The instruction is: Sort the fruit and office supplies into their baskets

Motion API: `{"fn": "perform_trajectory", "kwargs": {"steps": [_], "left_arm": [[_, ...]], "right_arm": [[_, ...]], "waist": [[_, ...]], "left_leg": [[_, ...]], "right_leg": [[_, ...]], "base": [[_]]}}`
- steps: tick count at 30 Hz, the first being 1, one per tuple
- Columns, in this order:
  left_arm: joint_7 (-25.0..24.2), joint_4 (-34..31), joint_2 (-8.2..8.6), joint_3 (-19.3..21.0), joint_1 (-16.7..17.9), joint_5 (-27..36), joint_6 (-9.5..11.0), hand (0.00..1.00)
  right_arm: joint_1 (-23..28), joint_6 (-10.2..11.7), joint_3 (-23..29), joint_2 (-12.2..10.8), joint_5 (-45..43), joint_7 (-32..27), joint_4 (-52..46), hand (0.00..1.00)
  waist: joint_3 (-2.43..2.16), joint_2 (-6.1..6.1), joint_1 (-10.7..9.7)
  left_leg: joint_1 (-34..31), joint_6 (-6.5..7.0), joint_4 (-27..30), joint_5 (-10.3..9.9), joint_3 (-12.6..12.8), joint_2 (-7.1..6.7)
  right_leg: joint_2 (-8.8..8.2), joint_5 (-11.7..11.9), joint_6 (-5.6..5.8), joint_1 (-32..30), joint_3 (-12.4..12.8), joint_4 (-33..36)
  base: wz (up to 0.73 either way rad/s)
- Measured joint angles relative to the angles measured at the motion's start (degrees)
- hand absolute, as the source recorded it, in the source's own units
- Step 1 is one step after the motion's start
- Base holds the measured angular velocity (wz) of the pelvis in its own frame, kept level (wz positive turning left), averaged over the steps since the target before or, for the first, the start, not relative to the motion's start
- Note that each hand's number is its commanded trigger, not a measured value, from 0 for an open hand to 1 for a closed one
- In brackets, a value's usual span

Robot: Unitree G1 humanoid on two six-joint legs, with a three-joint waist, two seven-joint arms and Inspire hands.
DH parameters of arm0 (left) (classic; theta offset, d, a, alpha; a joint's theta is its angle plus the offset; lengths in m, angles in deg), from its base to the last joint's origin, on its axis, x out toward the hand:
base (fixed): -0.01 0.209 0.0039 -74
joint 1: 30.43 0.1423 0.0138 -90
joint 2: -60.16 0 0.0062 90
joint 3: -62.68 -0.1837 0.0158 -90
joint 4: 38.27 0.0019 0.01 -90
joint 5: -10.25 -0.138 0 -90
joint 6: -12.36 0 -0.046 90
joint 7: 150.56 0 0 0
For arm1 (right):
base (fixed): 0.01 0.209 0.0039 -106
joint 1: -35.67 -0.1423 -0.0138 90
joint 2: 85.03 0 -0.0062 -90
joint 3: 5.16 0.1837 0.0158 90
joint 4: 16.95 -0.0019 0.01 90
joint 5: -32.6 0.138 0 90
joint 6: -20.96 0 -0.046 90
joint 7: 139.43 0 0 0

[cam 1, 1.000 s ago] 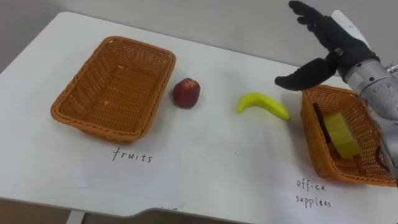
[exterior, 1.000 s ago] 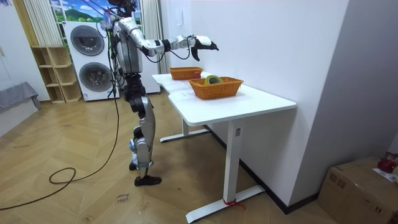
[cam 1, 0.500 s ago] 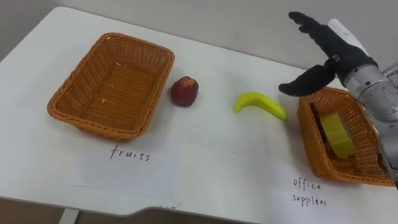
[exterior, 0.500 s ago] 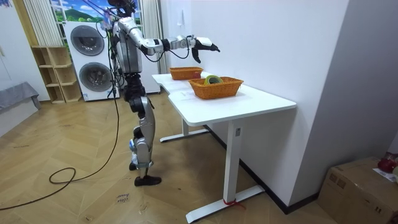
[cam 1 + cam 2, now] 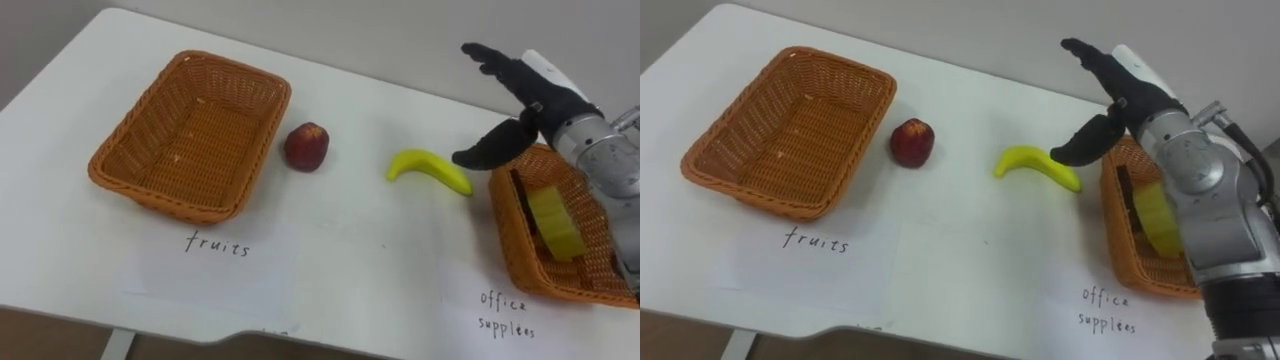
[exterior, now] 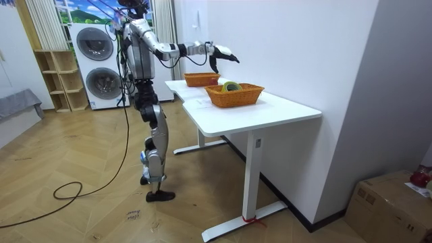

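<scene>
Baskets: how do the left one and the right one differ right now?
The left basket is empty; the right basket holds a yellow-green item. The left basket lies fully exposed; the right basket is partly covered by the robot's right arm, with the open right hand by its far corner. Both are woven, orange-brown and rectangular, standing on the white table.

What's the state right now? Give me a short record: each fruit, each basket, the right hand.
apple: on the table, just right of the left basket, outside it
banana: on the table, between the apple and the right basket
left basket: empty
right basket: holds a yellow-green item and something dark
right hand: open, holding nothing, raised above the right basket's far left corner, thumb near the banana
fruit sorted: none yet
</scene>
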Motion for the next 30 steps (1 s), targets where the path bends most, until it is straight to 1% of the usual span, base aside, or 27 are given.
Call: {"fn": "perform_trajectory", "kwargs": {"steps": [3,5,7,8,11,14,17,18,19,23,27,28,30], "left_arm": [[0.0,0.8,-0.11,0.0,-0.2,-0.4,0.0,0.0],[0.0,2.4,-0.52,-0.3,-0.5,-0.4,-0.1,0.0],[0.0,3.2,-0.98,-1.7,-0.6,-0.4,-0.2,0.0],[0.0,3.5,-1.07,-2.3,-0.6,-0.4,-0.3,0.0],[0.0,3.9,-1.2,-2.3,-0.9,-0.4,-0.3,0.0],[0.0,4.4,-1.56,-2.3,-0.9,-0.4,-1.2,0.0],[0.1,4.3,-1.63,-2.8,-1.2,0.4,-1.2,0.0],[0.2,4.3,-1.67,-3.3,-1.3,0.5,-1.2,0.0],[0.4,4.2,-1.76,-4.0,-1.5,1.0,-1.1,0.0],[1.5,4.1,-1.85,-5.4,-2.2,2.0,-1.0,0.0],[2.2,4.2,-2.04,-6.8,-3.6,2.6,-0.5,0.0],[2.5,4.4,-2.06,-7.3,-4.0,2.6,0.1,0.0],[2.5,4.5,-2.03,-7.8,-4.5,2.6,0.2,0.0]], "right_arm": [[0.0,0.0,-1.0,0.0,-2.7,-0.1,0.1,0.0],[0.0,0.0,-2.9,0.1,-3.9,-0.1,0.2,0.0],[-0.2,0.1,-4.6,0.3,-3.9,-0.3,1.1,0.0],[-1.6,0.0,-6.2,0.3,-3.9,-0.4,3.5,0.0],[-4.7,-0.3,-8.4,0.3,-4.8,-0.8,7.7,0.0],[-5.8,-0.3,-8.9,0.3,-4.9,-2.3,9.0,0.0],[-5.9,0.1,-9.0,0.3,-4.9,-4.0,10.5,0.0],[-6.0,0.2,-9.0,0.3,-5.0,-4.3,11.2,0.0],[-6.0,0.2,-9.0,0.3,-5.0,-4.8,12.3,0.0],[-7.3,0.5,-10.7,0.2,-4.8,-6.7,15.4,0.0],[-8.7,1.5,-11.1,-0.1,-4.9,-9.4,18.4,0.0],[-9.5,1.7,-11.8,-0.2,-5.3,-10.3,19.7,0.0],[-10.2,2.2,-12.9,-0.3,-6.7,-11.3,21.0,0.0]], "waist": [[0.02,0.17,0.3],[0.01,0.21,0.4],[0.01,0.21,0.5],[0.01,0.22,0.5],[-0.08,0.06,0.7],[-0.1,0.03,1.0],[-0.1,-0.04,1.3],[-0.08,-0.01,1.3],[-0.06,0.02,1.3],[0.01,0.12,1.4],[0.11,0.27,1.6],[0.21,0.41,1.8],[0.31,0.55,1.8]], "left_leg": [[-0.1,0.01,0.0,0.0,0.4,0.07],[-0.3,0.01,0.0,0.0,0.2,0.04],[-0.5,0.0,0.0,0.0,0.3,0.04],[-0.6,0.0,0.1,0.0,0.4,0.04],[-1.8,0.02,0.3,0.0,0.4,-0.04],[-2.1,0.0,0.4,0.0,0.3,-0.01],[-2.9,-0.01,0.7,0.0,-0.2,-0.08],[-3.0,-0.01,0.8,0.0,-0.4,-0.11],[-3.3,0.0,1.0,0.0,-0.7,-0.13],[-4.1,-0.01,1.2,0.0,-1.1,-0.16],[-5.1,-0.04,1.7,0.1,-1.3,-0.17],[-5.3,-0.07,1.8,0.1,-1.3,-0.15],[-5.8,-0.09,1.9,0.1,-1.5,-0.15]], "right_leg": [[-0.03,0.0,0.0,0.0,0.0,0.0],[-0.02,0.0,0.0,-0.1,-0.1,0.0],[-0.03,0.0,-0.01,-0.1,-0.2,0.0],[-0.05,0.0,-0.01,-0.3,-0.2,0.1],[-0.05,0.1,-0.19,-1.3,-0.2,0.1],[0.01,0.1,-0.19,-1.5,-0.5,0.1],[-0.07,0.1,-0.19,-1.9,-0.6,0.0],[-0.12,0.1,-0.19,-1.9,-0.9,0.0],[-0.21,0.1,-0.19,-1.9,-1.6,0.0],[-0.27,0.1,-0.18,-2.3,-2.1,-0.1],[-0.35,0.1,-0.19,-3.0,-2.8,-0.1],[-0.36,0.2,-0.22,-3.1,-2.9,-0.1],[-0.38,0.2,-0.27,-3.4,-3.1,-0.1]], "base": [[-0.01],[-0.02],[0.02],[0.0],[0.0],[0.05],[0.08],[0.18],[0.14],[0.07],[0.04],[0.0],[0.03]]}}
